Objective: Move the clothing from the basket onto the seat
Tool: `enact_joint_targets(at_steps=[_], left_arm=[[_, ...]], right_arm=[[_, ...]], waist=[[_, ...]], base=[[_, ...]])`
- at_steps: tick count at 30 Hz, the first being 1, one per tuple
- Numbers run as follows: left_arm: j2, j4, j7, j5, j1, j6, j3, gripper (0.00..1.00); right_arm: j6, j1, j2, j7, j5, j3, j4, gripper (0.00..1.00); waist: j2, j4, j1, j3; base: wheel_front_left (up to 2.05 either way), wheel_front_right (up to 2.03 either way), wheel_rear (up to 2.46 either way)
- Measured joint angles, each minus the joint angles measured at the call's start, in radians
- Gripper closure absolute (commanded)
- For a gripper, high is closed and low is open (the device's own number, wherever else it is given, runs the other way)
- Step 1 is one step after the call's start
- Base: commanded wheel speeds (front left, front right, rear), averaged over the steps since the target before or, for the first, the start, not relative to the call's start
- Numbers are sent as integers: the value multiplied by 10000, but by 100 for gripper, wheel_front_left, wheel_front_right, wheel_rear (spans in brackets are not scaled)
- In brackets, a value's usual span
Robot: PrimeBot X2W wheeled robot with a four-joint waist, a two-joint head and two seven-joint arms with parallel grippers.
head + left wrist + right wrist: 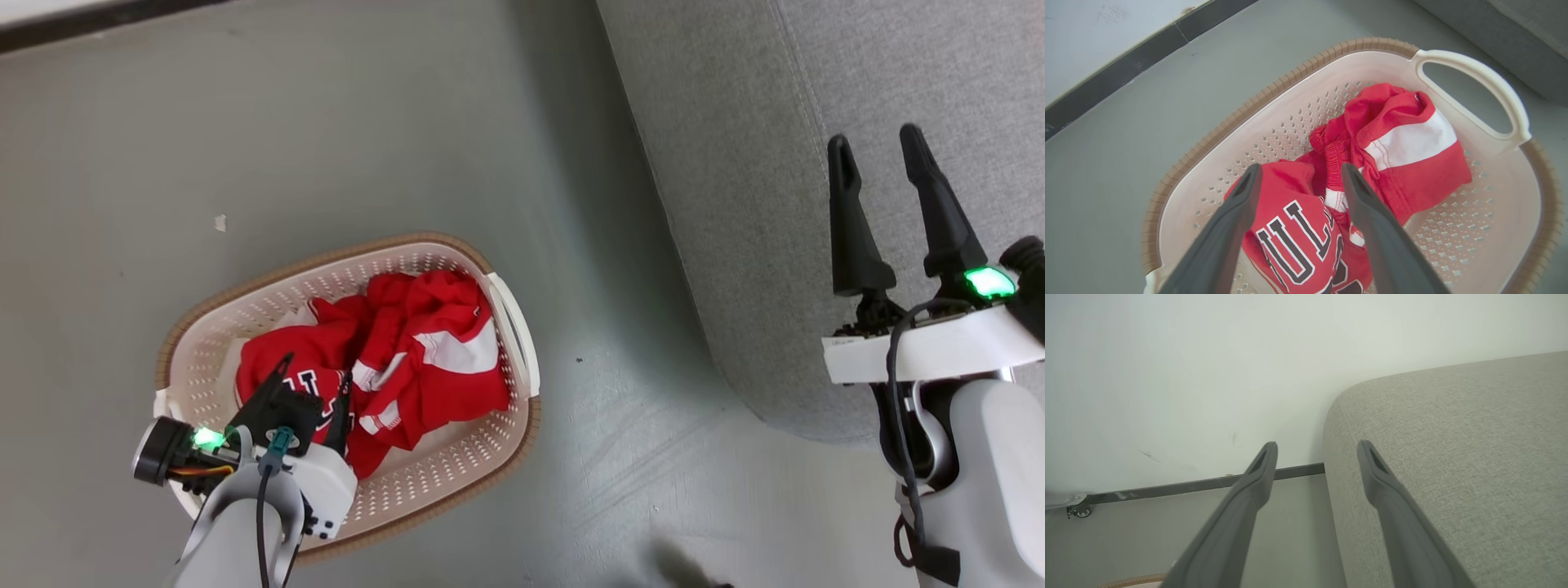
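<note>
Cream perforated laundry basket (pixel 204 359) sits on the grey floor (pixel 326 122), near the grey sofa (pixel 775 163) but apart from it, with a strip of bare floor between. Both red garments, the clothing (pixel 424 351), lie crumpled together inside the basket; a white band faces up on one, black-and-white lettering (pixel 1294 241) on the other. Left gripper (pixel 317 367) hangs over the lettered piece, fingers spread wide with nothing between them; contact with the fabric cannot be told. The basket's white side handle (pixel 1494 81) is on the sofa side. Right gripper (pixel 873 135) hovers over the sofa's rounded edge, fingers wide apart, empty. Beyond: pale wall (pixel 1208 355), dark baseboard (pixel 1188 486), a small caster wheel (pixel 1081 512). A white speck (pixel 220 222) lies on the floor.
</note>
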Motion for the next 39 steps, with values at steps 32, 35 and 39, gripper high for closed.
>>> enact_joint_targets(at_steps=[32, 35, 39], left_arm=[[245, 1793, 17, 165, -1624, 984, 464, 0], [255, 1975, 35, 267, -1755, 1026, 422, 38], [242, 2274, 205, 355, -1848, 1103, 309, 100]], right_arm=[[0, -1467, -17, -2, 261, 328, 105, 0], [0, -1468, -17, -2, 261, 351, 144, 0], [0, -1476, -17, -2, 261, 337, 167, 0]], waist=[[0, -444, 0, 1547], [0, -468, 0, 1573], [0, -499, 0, 1586]], base=[[0, 0, 0], [0, 0, 0], [0, 0, 0]])
